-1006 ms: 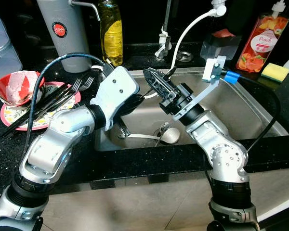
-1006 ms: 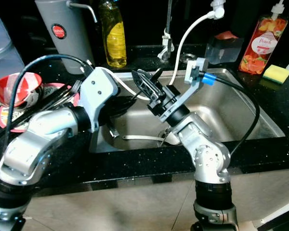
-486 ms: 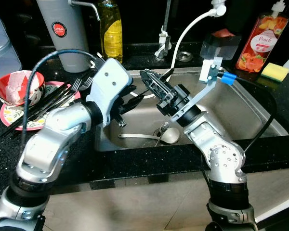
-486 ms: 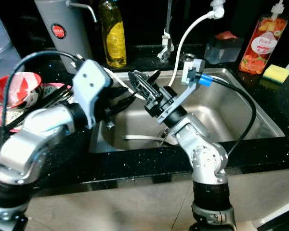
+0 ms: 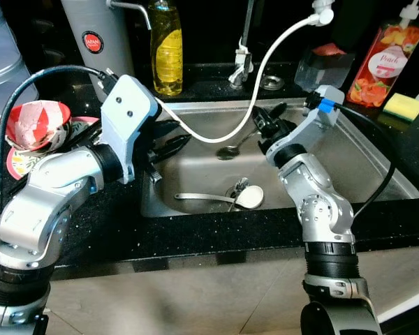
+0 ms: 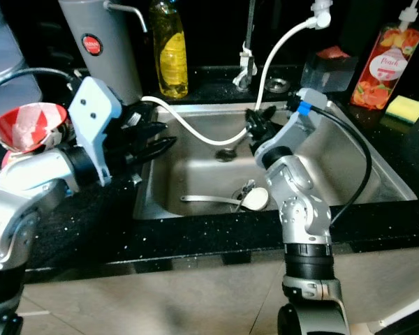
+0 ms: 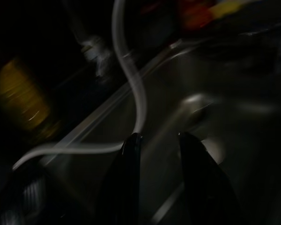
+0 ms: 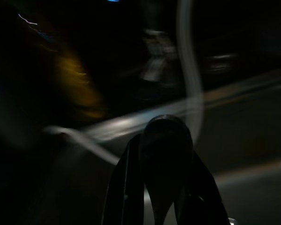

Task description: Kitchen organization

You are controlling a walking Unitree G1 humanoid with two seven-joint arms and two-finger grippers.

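Meanwhile, over the sink [image 5: 377, 164], our right gripper [image 8: 161, 154] pinched a dark spoon-like utensil [image 8: 166, 140] clear of the basin, our left gripper [image 7: 157, 159] spread empty.

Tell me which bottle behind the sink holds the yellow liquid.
The clear bottle at the sink's back left corner, beside the grey canister. The other, far right, is the peach-labelled pump bottle.
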